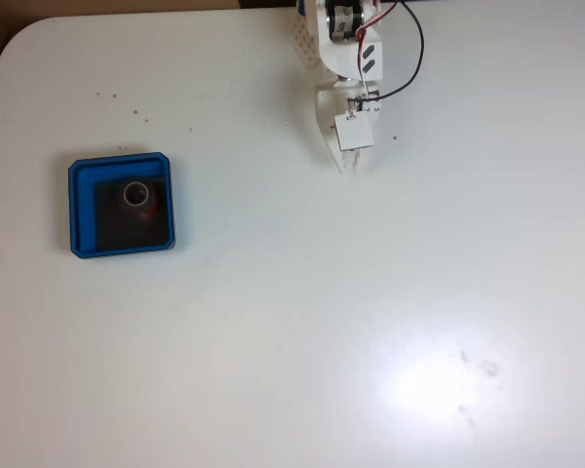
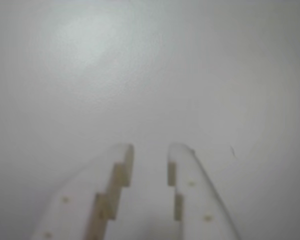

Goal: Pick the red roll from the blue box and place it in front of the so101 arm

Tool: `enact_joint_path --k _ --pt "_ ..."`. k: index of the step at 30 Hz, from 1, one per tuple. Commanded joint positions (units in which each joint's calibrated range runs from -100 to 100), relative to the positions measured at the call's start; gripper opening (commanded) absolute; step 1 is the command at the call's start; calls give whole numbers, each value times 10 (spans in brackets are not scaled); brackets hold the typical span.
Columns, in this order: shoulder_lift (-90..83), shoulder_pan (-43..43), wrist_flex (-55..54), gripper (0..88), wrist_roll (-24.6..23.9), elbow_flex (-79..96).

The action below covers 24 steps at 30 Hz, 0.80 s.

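Gripper (image 2: 149, 155) fingers sit narrowly parted and empty at top centre, red roll (image 1: 138, 198) way off lower-left inside the blue box (image 1: 74, 210).

One red roll (image 1: 136, 195), one blue box (image 1: 121, 206), one so101 arm (image 1: 347, 58), one table (image 1: 370, 322).

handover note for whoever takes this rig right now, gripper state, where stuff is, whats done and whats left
Gripper: open, empty, fingers apart over bare table in the wrist view.
so101 arm: at the top edge of the fixed view, gripper pointing down the picture.
Red roll: lying inside the blue box, left of the arm in the fixed view, well apart from the gripper.
Done: nothing yet.
Left: reach the box, grasp the roll, lift it out, set it on the table in front of the arm.
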Motion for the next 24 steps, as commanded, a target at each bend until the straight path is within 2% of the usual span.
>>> enact_joint_path --k 1,5,8,19,24 --pt "-37 -3 -6 8 2 8" --pt "-37 7 -6 8 2 6" --pt "-37 45 -6 8 2 6" --pt "-37 355 -7 8 2 6" --pt "-37 458 -7 8 2 6"
